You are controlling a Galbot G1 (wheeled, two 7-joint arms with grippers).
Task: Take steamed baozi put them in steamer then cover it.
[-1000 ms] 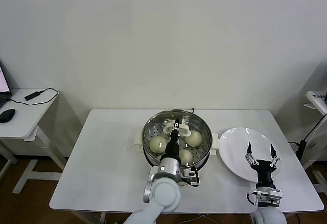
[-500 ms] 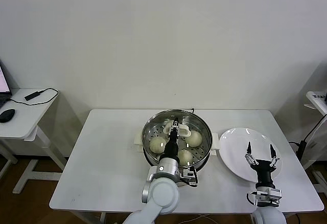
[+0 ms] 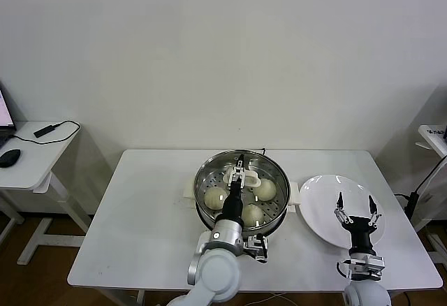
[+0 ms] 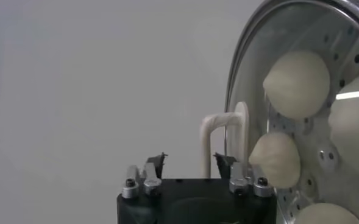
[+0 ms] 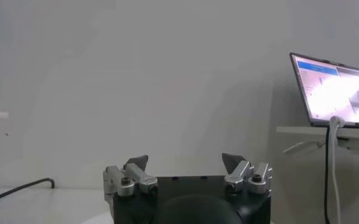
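Observation:
The steamer (image 3: pixel 202 180) stands mid-table with the glass cover (image 3: pixel 269 170) on it. The cover's cream handle (image 3: pixel 250 179) sits at its centre. Three baozi show through the glass (image 3: pixel 216 196) (image 3: pixel 264 188) (image 3: pixel 253 214); a fourth is hidden behind my left gripper. My left gripper (image 3: pixel 239 170) is open around the handle and holds nothing. In the left wrist view the handle (image 4: pixel 225 131) stands between the open left gripper's fingers, nearer one fingertip, with the cover's rim (image 4: pixel 240 79) and baozi (image 4: pixel 297 83) behind it. My right gripper (image 3: pixel 355 205) is open and empty over the plate.
A flat white plate (image 3: pixel 318 208) lies right of the steamer. A side table (image 3: pixel 31 156) with a mouse and cable stands at far left. A laptop (image 5: pixel 334 97) shows in the right wrist view. Bare tabletop lies left of the steamer.
My left gripper has opened around the cover's handle and the arm has shifted back. The right arm has not moved.

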